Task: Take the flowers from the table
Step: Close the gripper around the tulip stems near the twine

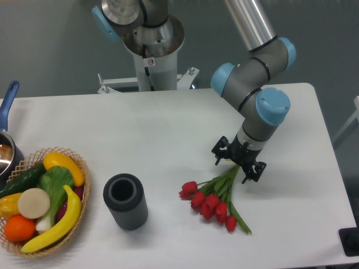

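Nearest the camera, the flowers [216, 197] are lying flat on the table [168, 129], right of centre; the red buds are fanned toward the front edge and the green stems are running up and back to the right. To the left, a dark ribbed cylinder [125, 200] is standing upright, well apart from the bunch. At the far left front, a wicker basket [78, 190] is holding a banana, an orange, a cucumber and other produce. Behind it a pot with a blue handle [8, 101] is partly being cut off by the frame edge.

Above the upper stem ends the gripper [238, 166] is being held, pointing down, its jaws spread wide on either side of the stems with nothing between them gripped yet. Contact with the stems cannot be told.

The bunch is judged light, soft and easily crushed. The buds are being treated as the fragile part. The gathered stems are judged the right place to be taken hold of, with gentle closing force. Further back, the arm's base column [151, 56] is standing beyond the table's rear edge.
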Tool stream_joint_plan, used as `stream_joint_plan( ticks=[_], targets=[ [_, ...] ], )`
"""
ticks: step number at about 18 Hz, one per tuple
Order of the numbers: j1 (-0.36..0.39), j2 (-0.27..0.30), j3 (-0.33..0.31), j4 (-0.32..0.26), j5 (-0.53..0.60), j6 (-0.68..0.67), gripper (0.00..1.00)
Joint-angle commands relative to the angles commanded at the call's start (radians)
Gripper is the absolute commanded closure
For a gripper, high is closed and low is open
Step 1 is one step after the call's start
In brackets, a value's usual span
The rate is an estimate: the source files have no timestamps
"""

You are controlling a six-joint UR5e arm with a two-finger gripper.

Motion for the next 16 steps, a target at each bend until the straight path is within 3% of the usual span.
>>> stream_joint_plan(
  ticks=[13, 16],
  targets=[
    [-0.002, -0.019, -0.006, 0.000, 0.003, -0.002, 0.01],
    [-0.002, -0.018, -0.006, 0.000, 0.003, -0.005, 0.20]
  ],
)
